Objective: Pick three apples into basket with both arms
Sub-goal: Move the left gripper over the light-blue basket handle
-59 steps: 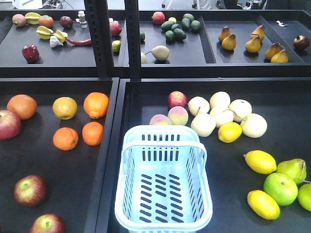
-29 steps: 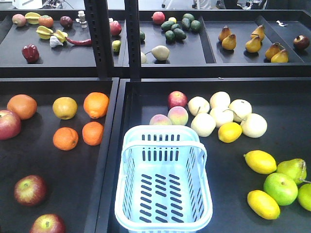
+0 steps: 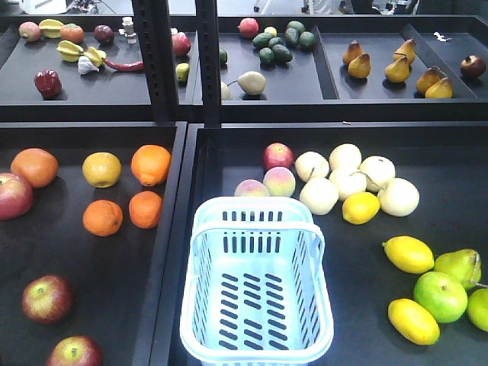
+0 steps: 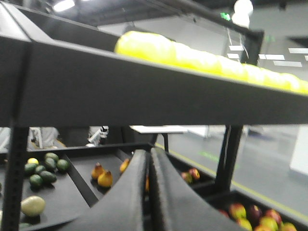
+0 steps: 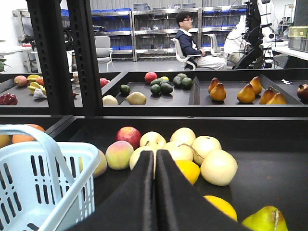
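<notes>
The pale blue basket (image 3: 200, 305) stands empty at the front of the right tray; it also shows at the left of the right wrist view (image 5: 72, 159). Two dark red apples (image 3: 47, 299) (image 3: 74, 353) lie at the front of the left tray, and a third red apple (image 3: 14, 195) lies at its left edge. Another red apple (image 3: 278, 156) lies behind the basket and shows in the right wrist view (image 5: 129, 136). No arm shows in the front view. My left gripper (image 4: 148, 153) is shut and empty, pointing at the upper shelves. My right gripper (image 5: 155, 153) is shut and empty, low, right of the basket.
Oranges (image 3: 149, 164) lie in the left tray. Peaches (image 3: 279, 181), pale pears (image 3: 345, 183), lemons (image 3: 408, 254) and green fruit (image 3: 440, 296) lie around the basket. A black post (image 3: 156, 61) stands before the back shelf of pears (image 3: 396, 69) and avocados (image 3: 282, 42).
</notes>
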